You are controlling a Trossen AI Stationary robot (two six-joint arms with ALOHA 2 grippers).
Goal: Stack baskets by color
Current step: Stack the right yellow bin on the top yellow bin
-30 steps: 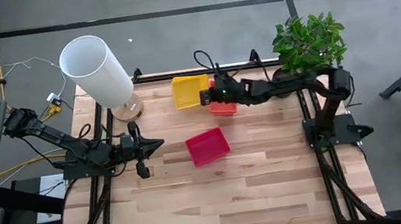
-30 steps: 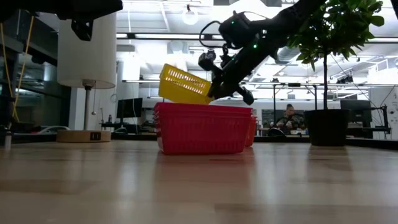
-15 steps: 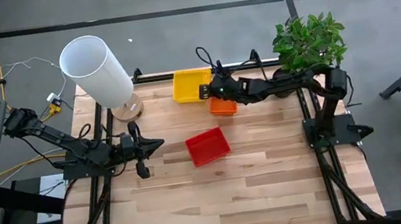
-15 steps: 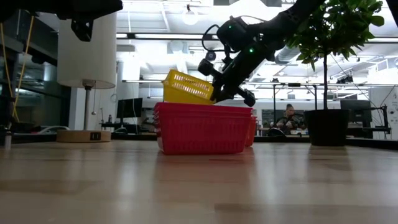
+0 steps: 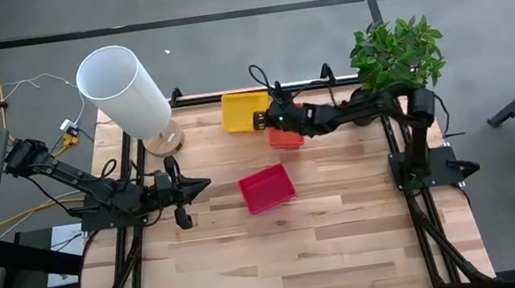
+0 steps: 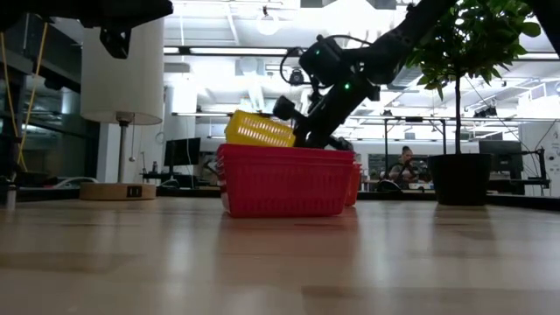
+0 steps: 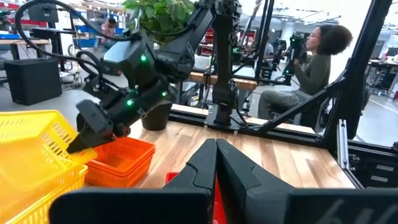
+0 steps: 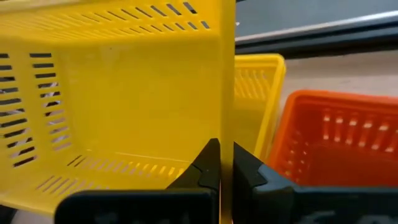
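My right gripper [image 5: 261, 120] is shut on a yellow basket [image 5: 245, 110] at the table's far middle. The basket is tilted above a second yellow basket [image 8: 260, 87]. An orange basket [image 5: 285, 139] stands on the table just right of them. A red basket [image 5: 267, 187] sits on the table's middle; in the low view it [image 6: 284, 179] hides the lower part of the yellow ones. At the left edge my left gripper [image 5: 204, 183] hovers shut and empty, pointing level toward the red basket. My right gripper pinches the yellow basket's right-hand side wall [image 8: 227, 118] at its rim, one finger inside the basket and one outside. The fingers come from the table's right, slanting down. The basket [image 6: 258, 130] hangs tilted over the second yellow basket; whether the two touch I cannot tell.
A big white cylinder [image 5: 123, 87] on a round wooden base stands at the far left corner. A potted plant [image 5: 396, 54] stands at the far right corner. Bare wood lies along the near half of the table. A person [image 7: 314, 68] sits beyond the table.
My right gripper has gone down and a little toward the far edge with the yellow basket. The basket has sunk and tips less steeply than before, lower over the other yellow basket.
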